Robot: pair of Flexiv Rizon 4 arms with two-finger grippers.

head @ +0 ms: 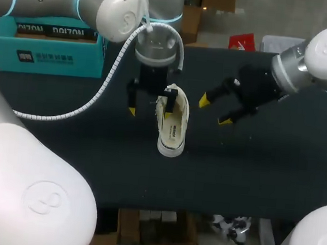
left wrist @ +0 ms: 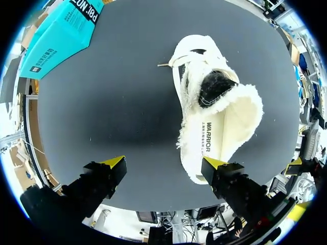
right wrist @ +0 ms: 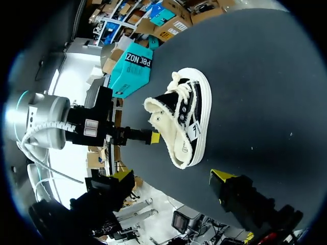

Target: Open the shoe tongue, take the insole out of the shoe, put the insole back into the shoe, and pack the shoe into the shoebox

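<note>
Shoe [head: 172, 126] lies mid-table [head: 262, 178], between my 2 grippers.
Left gripper [head: 144, 110] spread, 1 finger just beside the shoe's collar; right gripper [head: 214, 111] spread, near but apart; teal shoebox [head: 42, 53] well apart, contents not visible.

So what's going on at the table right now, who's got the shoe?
Neither gripper holds it. The shoe lies in the middle of the table. The left gripper hangs open at its collar end, one yellow tip right by the frayed collar and the other out over bare table. The right gripper is open too, beside the shoe and apart from it. The teal shoebox sits at the far left corner, well away from the shoe.
</note>
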